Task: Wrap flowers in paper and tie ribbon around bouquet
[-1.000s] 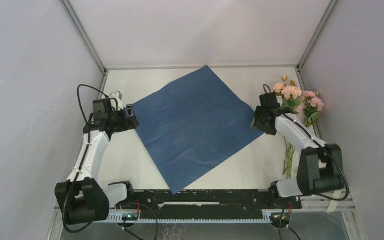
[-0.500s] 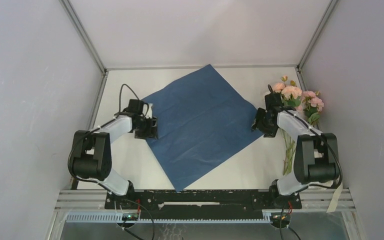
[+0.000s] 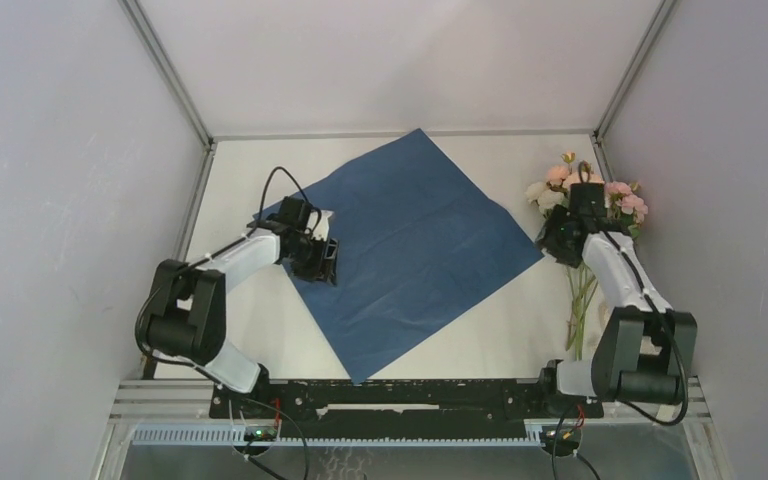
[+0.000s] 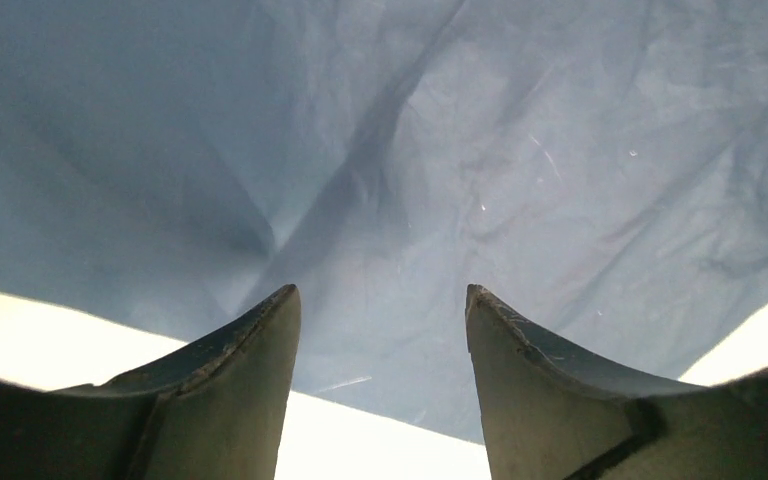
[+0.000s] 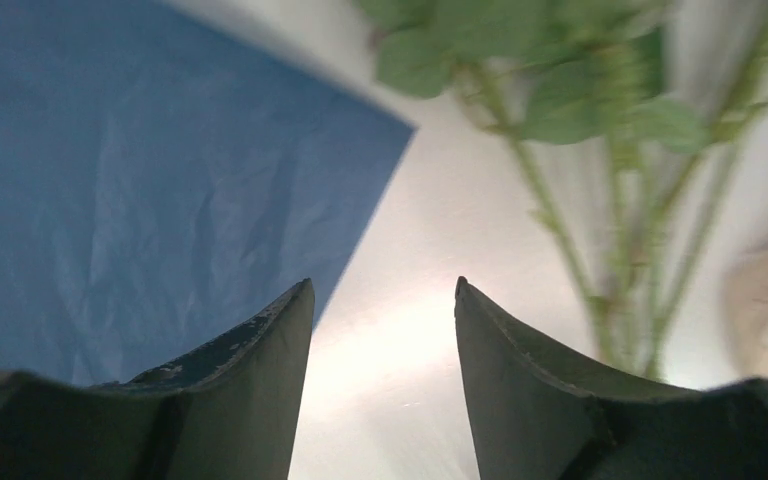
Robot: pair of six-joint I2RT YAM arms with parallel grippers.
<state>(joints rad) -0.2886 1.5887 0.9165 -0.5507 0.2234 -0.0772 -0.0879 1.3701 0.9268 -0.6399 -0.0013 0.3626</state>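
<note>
left pincer (image 4: 380, 292) wide over paper (image 4: 460, 150); right pincer (image 5: 383, 283) wide near flowers (image 5: 550, 105), blooms (image 3: 622, 198) only from above

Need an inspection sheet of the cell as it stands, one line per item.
surface: white table
job's things: paper navy face up, lying as a diamond; flowers at the right edge, stems toward the arms; ribbon not made out
clutter: nothing seen
grippers: left gripper open over the paper's left corner; right gripper open over the table between paper and stems
cables: black cable looped above the left wrist
surroundings: grey walls, metal frame posts
</note>
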